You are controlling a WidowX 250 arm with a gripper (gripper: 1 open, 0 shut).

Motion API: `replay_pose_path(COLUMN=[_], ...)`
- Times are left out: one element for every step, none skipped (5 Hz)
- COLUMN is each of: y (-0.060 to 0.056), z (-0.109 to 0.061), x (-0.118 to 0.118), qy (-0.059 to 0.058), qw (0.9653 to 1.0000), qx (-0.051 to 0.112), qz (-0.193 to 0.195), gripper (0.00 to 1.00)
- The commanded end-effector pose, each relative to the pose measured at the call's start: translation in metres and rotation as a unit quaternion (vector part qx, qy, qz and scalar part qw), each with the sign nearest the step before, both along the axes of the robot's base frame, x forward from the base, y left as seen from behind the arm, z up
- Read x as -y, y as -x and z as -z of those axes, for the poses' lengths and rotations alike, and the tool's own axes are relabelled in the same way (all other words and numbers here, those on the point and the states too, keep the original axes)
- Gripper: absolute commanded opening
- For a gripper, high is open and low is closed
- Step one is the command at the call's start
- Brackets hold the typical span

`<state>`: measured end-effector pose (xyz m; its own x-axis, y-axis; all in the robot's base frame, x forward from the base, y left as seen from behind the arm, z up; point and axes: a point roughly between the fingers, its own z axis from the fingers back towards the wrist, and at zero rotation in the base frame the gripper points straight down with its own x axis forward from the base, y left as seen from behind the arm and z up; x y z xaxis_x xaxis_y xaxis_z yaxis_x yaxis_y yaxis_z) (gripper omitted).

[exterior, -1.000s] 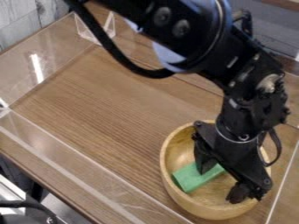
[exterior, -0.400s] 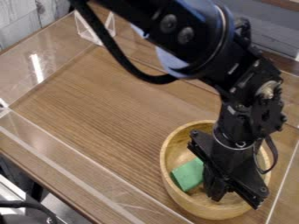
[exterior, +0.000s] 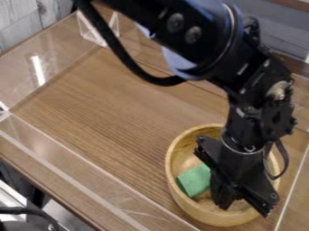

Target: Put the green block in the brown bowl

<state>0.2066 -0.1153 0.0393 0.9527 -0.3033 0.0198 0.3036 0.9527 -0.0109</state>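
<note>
The green block (exterior: 193, 180) lies flat inside the brown bowl (exterior: 182, 152), on its left side, at the near right of the table. My gripper (exterior: 237, 195) points straight down into the bowl, right beside the block. Its black fingers (exterior: 229, 180) stand pressed together and cover the block's right end. Whether they pinch that end is hidden, and the block still rests on the bowl's floor.
Clear acrylic walls (exterior: 49, 63) ring the wooden table top (exterior: 108, 108). The bowl sits close to the near wall (exterior: 97, 180). My black arm (exterior: 182, 36) reaches in from the top and hangs over the bowl's far side.
The fingers stood spread apart over the block a second ago and have since closed together. The hand has stayed over the bowl. The block lies in about the same spot.
</note>
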Motion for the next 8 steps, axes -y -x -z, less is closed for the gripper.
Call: replay_pose_path(y=[-0.0112, -0.0108, -0.0103, -0.0098, -0.0093, -0.0086, -0.0080, -0.0074], z=[-0.0150, -0.0150, -0.0146, -0.0140, -0.0133, -0.0133, -0.0138, -0.0143], x=[0.0027, 0.0022, 0.0017, 0.0013, 0.0009, 0.0004, -0.0004, -0.0012], qy=[0.018, 0.019, 0.020, 0.020, 0.020, 0.021, 0.020, 0.020], qw=[0.9995, 0.9996, 0.9997, 0.9997, 0.9997, 0.9997, 0.9997, 0.9996], qx=[0.024, 0.019, 0.014, 0.008, 0.002, -0.003, -0.008, -0.014], qz=[-0.003, -0.004, -0.005, -0.007, -0.009, -0.011, -0.012, -0.014], gripper=[0.00, 0.00, 0.00, 0.00, 0.00, 0.00, 0.00, 0.00])
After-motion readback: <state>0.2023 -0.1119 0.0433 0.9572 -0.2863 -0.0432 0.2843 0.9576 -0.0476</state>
